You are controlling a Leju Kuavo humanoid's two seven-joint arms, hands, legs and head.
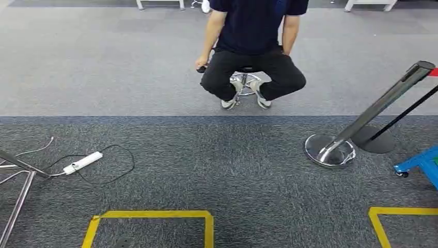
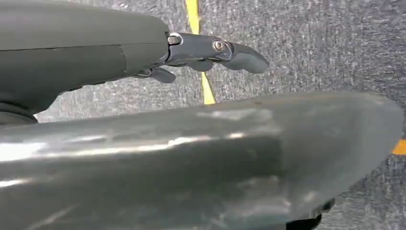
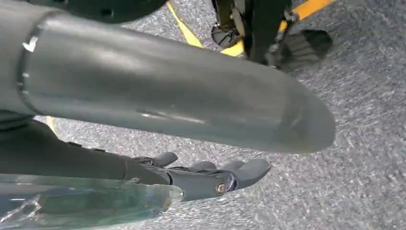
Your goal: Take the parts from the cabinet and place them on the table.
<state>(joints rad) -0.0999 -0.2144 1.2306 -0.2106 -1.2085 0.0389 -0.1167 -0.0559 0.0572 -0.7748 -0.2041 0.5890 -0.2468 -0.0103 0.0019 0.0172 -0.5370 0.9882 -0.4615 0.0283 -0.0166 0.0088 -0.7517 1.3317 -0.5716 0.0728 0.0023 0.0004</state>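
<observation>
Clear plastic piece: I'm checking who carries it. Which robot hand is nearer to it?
Right. The clear plastic piece lies close beside the right robot hand; grip unclear. The left robot hand hangs over carpet and yellow tape.

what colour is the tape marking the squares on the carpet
Yellow. The tape outlines squares on the dark grey carpet, clearest in the head view.

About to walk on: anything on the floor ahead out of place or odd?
A white power strip lies loose on the carpet at left, its black cable looped beside it. A chrome stanchion stands at right, a person on a stool ahead.
</observation>
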